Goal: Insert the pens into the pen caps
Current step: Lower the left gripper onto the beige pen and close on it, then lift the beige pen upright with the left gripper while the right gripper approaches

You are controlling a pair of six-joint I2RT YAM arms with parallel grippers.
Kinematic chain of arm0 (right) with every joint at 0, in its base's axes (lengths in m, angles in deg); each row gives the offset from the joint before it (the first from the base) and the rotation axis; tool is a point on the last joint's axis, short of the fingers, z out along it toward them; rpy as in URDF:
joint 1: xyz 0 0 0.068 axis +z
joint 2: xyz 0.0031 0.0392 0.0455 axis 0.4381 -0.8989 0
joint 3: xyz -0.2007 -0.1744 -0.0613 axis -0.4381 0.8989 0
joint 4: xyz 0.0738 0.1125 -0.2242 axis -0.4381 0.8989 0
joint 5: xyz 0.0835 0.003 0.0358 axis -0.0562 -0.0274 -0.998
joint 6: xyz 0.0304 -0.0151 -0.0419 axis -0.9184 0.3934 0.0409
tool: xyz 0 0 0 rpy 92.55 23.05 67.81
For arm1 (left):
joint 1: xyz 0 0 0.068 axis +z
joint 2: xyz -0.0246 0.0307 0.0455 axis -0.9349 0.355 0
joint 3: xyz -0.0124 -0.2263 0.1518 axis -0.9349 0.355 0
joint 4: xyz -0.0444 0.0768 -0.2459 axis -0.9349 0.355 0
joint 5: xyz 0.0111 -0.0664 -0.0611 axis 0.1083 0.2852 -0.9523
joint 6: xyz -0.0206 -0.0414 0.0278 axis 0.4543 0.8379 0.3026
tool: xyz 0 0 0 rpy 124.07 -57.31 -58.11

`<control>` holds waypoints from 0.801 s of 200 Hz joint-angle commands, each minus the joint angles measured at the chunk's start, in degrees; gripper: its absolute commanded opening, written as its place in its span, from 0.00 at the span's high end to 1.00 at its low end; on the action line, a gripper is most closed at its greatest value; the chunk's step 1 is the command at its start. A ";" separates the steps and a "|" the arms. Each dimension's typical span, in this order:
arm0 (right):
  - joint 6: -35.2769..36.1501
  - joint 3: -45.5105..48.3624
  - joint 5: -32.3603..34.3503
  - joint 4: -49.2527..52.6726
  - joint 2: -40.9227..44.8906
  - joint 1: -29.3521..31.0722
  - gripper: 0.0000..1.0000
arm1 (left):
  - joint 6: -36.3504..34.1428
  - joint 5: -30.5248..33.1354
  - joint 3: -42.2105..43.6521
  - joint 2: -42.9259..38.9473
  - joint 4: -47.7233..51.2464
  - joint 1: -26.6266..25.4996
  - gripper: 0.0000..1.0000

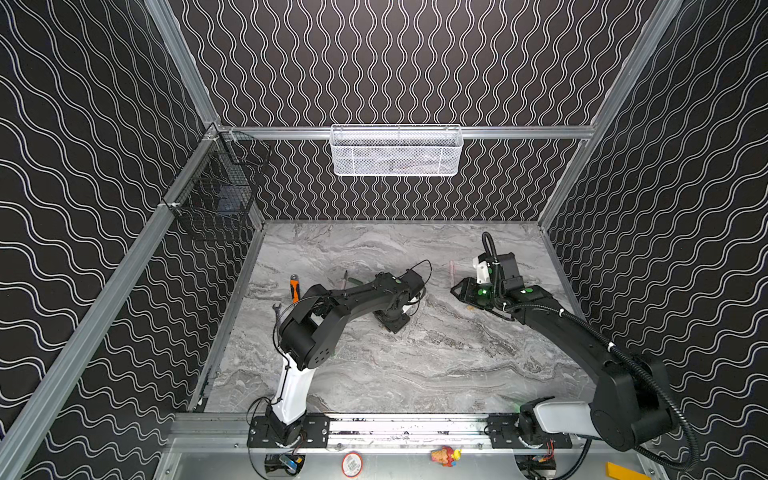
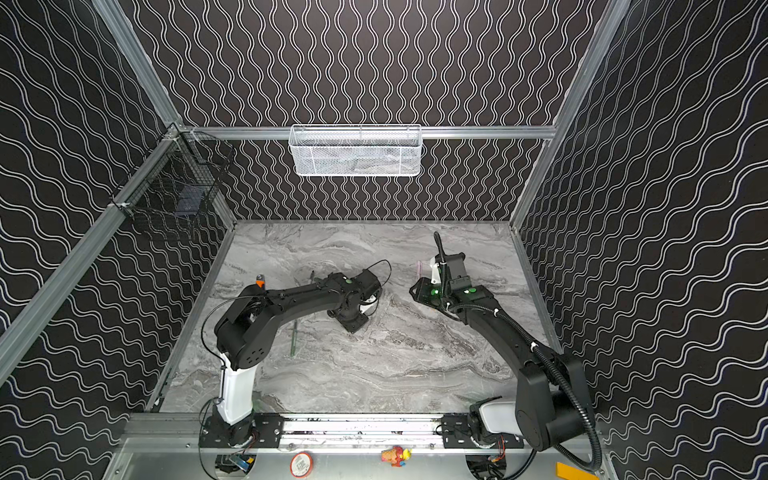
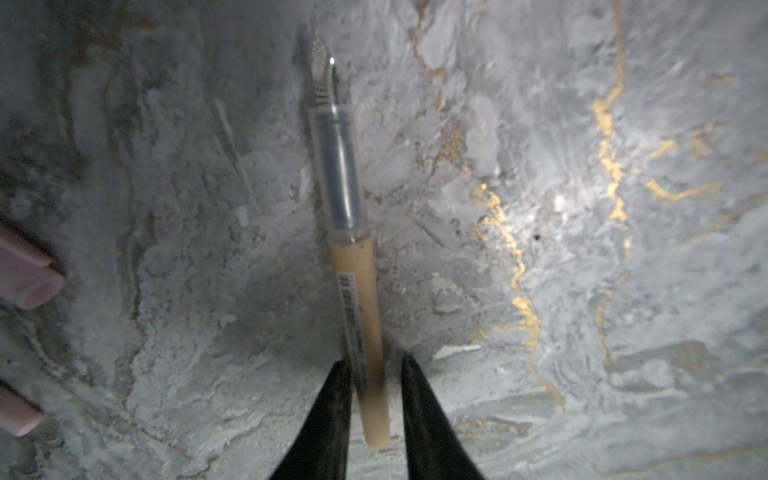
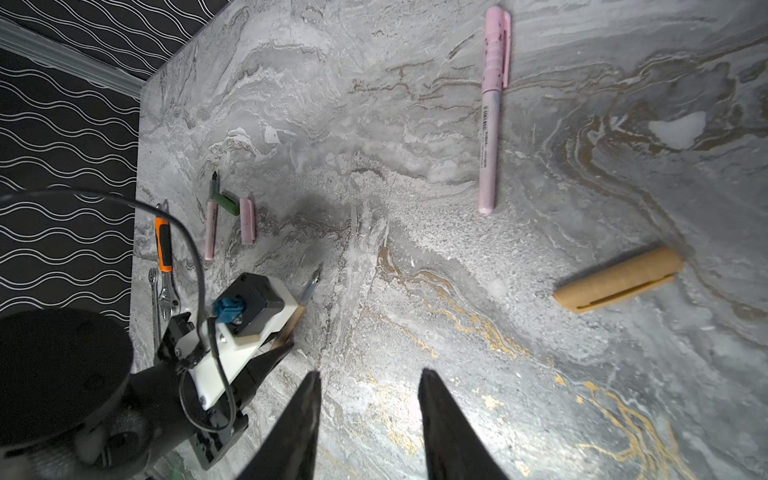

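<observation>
Left wrist, unlike both top views, shows left gripper (image 3: pixel 374 361) narrowly straddling tan pen (image 3: pixel 359 299); right gripper (image 4: pixel 370 373) gapes.

Blk arms (image 1: pixel 357 297), wht base links (image 1: pixel 291 390), cables (image 1: pixel 492 251)

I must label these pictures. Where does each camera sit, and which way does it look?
Top views: high at the front, looking down toward the back wall; table, left arm and right arm show.
Left wrist: on the left arm, looking along the left hand at the tan pen between its fingers.
Right wrist: on the right arm, looking past the right hand at the table, tan cap and left hand.
Shared: both wrist views show the tan pen.
</observation>
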 commanded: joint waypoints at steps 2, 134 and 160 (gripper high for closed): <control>-0.82 -0.27 0.03 -1.92 0.13 0.04 0.58 | 0.08 -0.75 -0.03 1.50 -1.22 0.37 0.80; -6.20 1.84 -6.77 -8.70 3.12 0.04 0.52 | 4.98 -12.19 5.57 -12.64 -13.45 1.62 0.98; -8.70 4.60 -11.57 -16.23 5.53 0.67 0.48 | 6.91 -19.27 10.09 -19.35 -21.53 1.88 0.99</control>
